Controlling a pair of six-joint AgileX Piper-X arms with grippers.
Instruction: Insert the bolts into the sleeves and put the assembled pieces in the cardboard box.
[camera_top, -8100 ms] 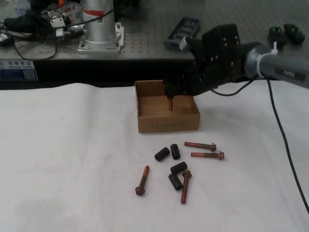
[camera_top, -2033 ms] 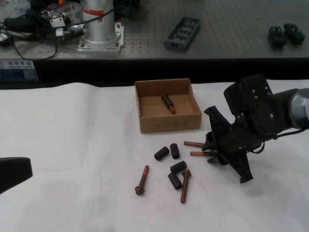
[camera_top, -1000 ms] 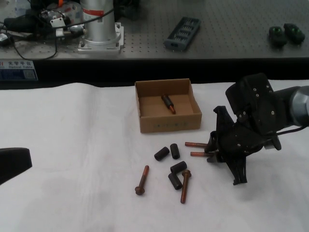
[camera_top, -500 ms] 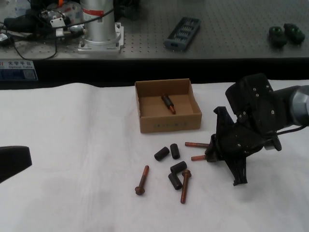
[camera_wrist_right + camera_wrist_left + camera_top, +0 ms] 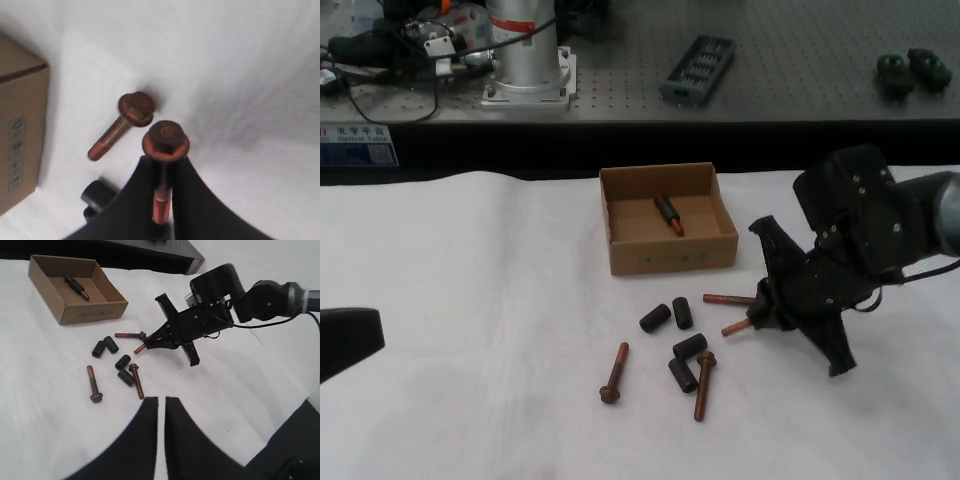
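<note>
High rear view, nearer wrists (apparently), shared bolts [image 5: 725, 298]

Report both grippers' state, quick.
Left gripper: closed, empty.
Right gripper: closed on a bolt.

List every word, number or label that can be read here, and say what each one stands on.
Cardboard box, front wall: faint print, too blurred to read.
Label plate on the far bench's edge: blue and white print, too small to read.
No other legible text.
</note>
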